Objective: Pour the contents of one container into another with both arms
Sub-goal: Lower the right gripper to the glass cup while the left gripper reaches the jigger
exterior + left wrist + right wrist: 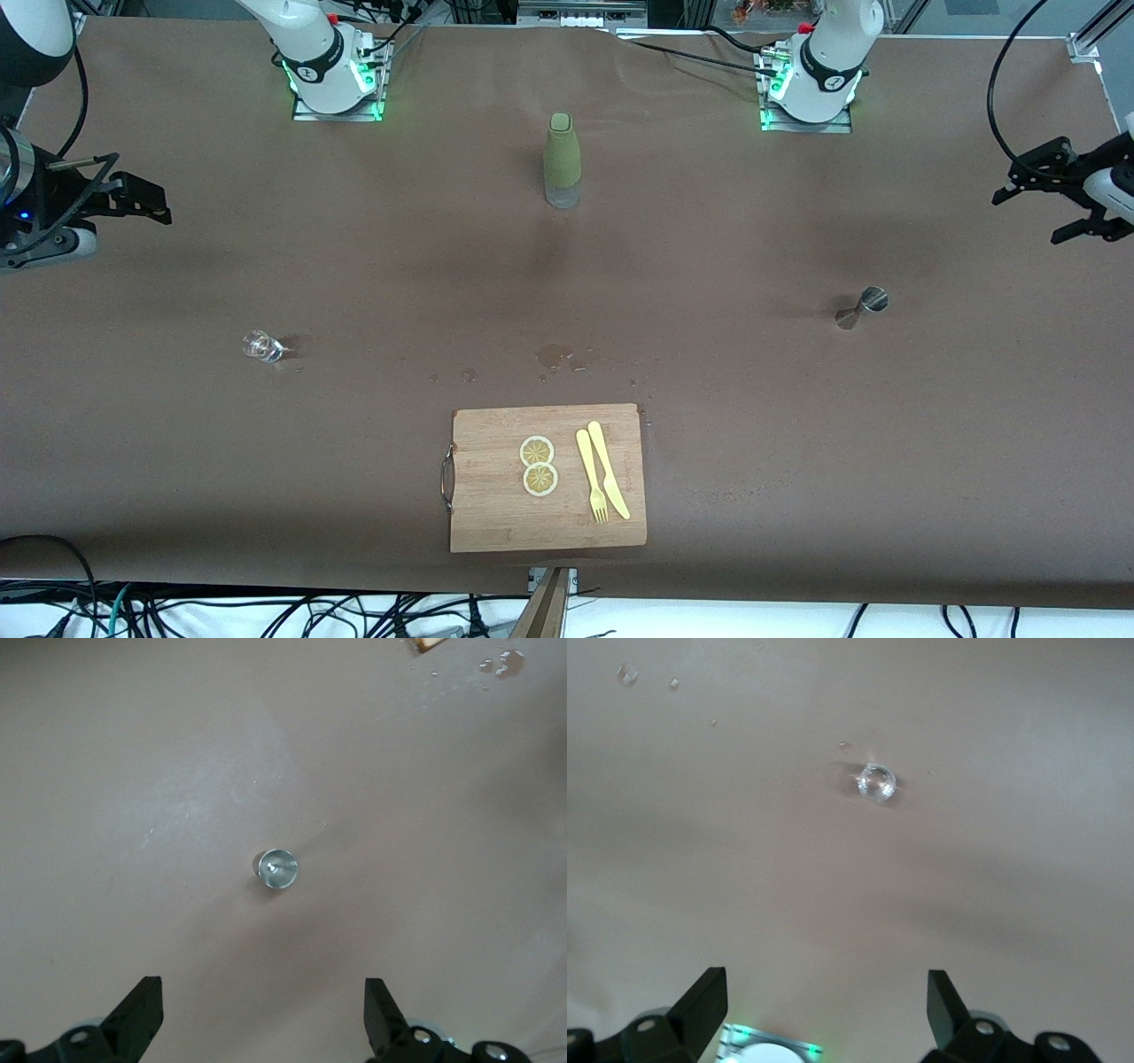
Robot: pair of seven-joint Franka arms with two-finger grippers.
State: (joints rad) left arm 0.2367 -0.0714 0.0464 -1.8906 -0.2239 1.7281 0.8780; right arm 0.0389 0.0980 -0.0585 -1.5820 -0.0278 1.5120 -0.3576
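The left hand (1059, 199) hangs over the left arm's end of the brown matte counter (762, 425), its two black fingers (137, 1014) spread wide with nothing between them. In the left wrist view a small polished metal jigger (277, 870), hourglass-shaped with a round open mouth, stands upright on the counter below it. The right hand (133, 197) hangs over the right arm's end of the counter, also spread wide and holding nothing. Its wrist view shows a small clear glass (877, 782), round and glinting, resting on the counter.

Between the two arm bases stands a tall bottle (562, 159) with an olive-green sleeve, a matching cap and a clear base. A few wet spots (554, 355) darken the counter near its middle. Nearest the front camera lies a rectangular wooden cutting board (496, 505) with a metal handle, bearing two round lemon slices (538, 465), a pale yellow fork (591, 476) and a knife (609, 468) side by side.
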